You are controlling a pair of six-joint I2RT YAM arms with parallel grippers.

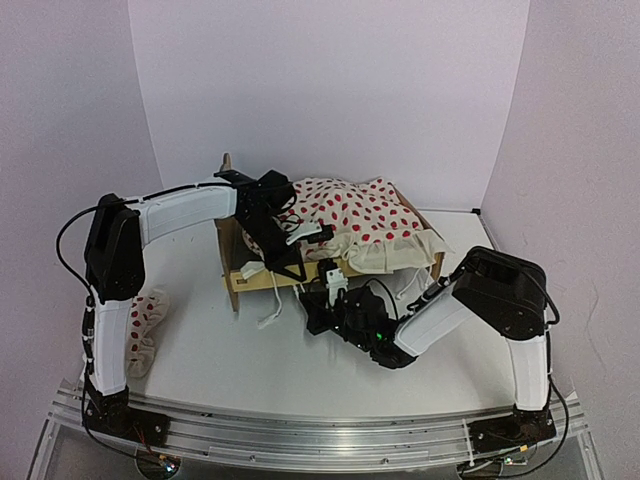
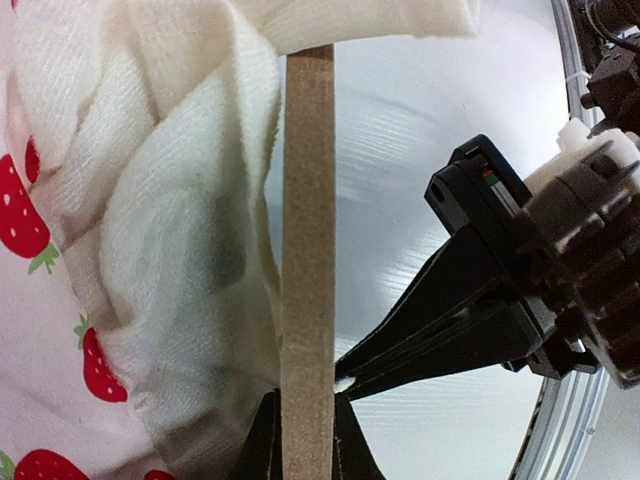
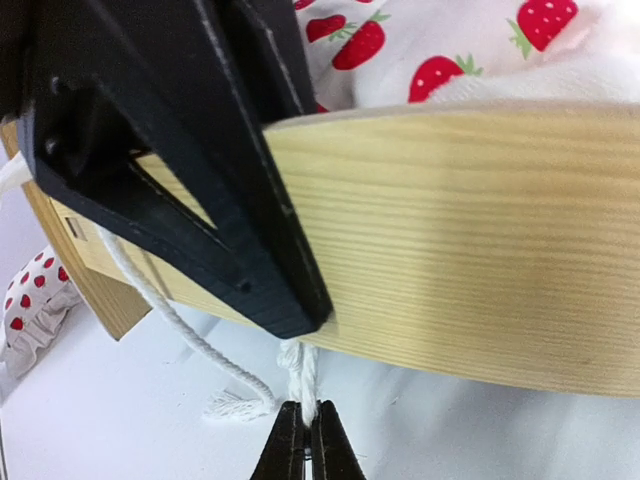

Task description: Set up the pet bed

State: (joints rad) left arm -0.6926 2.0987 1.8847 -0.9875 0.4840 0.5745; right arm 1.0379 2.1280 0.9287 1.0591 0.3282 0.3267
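Observation:
The pet bed (image 1: 238, 285) is a light plywood frame in the middle of the table. A cream strawberry-print cloth (image 1: 360, 220) is bunched over it and hides the mattress. My left gripper (image 1: 290, 266) reaches over from the left and is shut on the bed's near side board (image 2: 307, 250), one finger on each face. My right gripper (image 1: 306, 298) is low in front of that board (image 3: 450, 250). It is shut on a white cord (image 3: 305, 385) that hangs below the board's lower edge. The left gripper's black finger (image 3: 200, 170) lies against the board just above the cord.
A small red-dotted pillow (image 1: 145, 322) lies on the table at the left by the left arm's base; it also shows in the right wrist view (image 3: 35, 300). A loose frayed cord end (image 3: 225, 405) lies on the table. Walls close in behind and at both sides.

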